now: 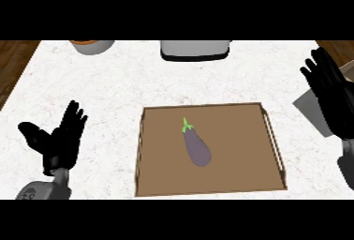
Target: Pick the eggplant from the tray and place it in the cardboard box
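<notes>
Where oblong eggplant (196,148) lies: rect. tray (239,140).

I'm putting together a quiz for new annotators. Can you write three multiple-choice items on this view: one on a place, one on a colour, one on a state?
1. Where does the eggplant lie relative to the tray?
A beside it; B inside it; C under it.
2. What colour is the eggplant's stem?
A green; B red; C white.
3. How is the left hand?
A curled round the eggplant; B shut in a fist; C open, fingers up.

Answers:
1 B: it rests on the tray's floor, within the rim.
2 A: a green cap tops the purple body.
3 C: its fingers are straight and hold nothing.
</notes>
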